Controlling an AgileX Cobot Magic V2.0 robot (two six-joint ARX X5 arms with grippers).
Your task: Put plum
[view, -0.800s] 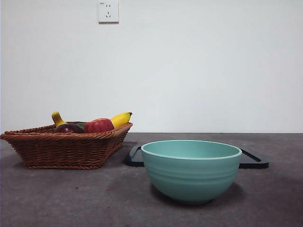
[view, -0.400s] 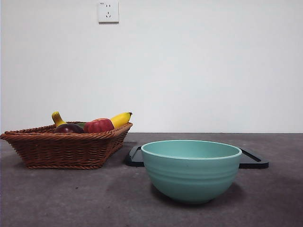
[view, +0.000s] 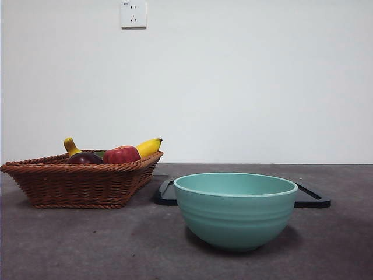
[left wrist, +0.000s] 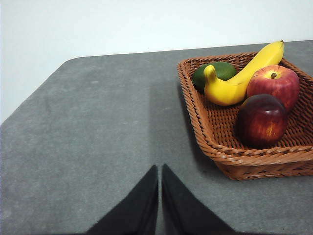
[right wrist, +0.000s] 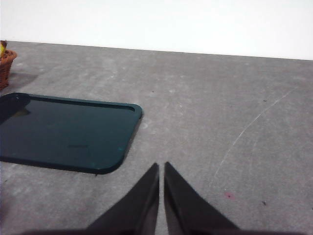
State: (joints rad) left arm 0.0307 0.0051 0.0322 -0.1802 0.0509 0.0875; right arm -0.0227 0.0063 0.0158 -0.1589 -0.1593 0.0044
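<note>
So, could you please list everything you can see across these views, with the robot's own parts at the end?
plum: one, dark maroon, in the basket beside the apple
apple: one, red with yellow patches, in the basket
banana: one, yellow, in the basket
green fruit: one, dark green, in the basket behind the banana
basket: one, brown wicker, on the table
bowl: one, pale teal, nearest the front camera
tray: one, black, flat, behind the bowl
table: one, grey
wall socket: one, white, on the wall
left gripper: black, jaws shut, beside the basket
right gripper: black, jaws shut, near the tray
</note>
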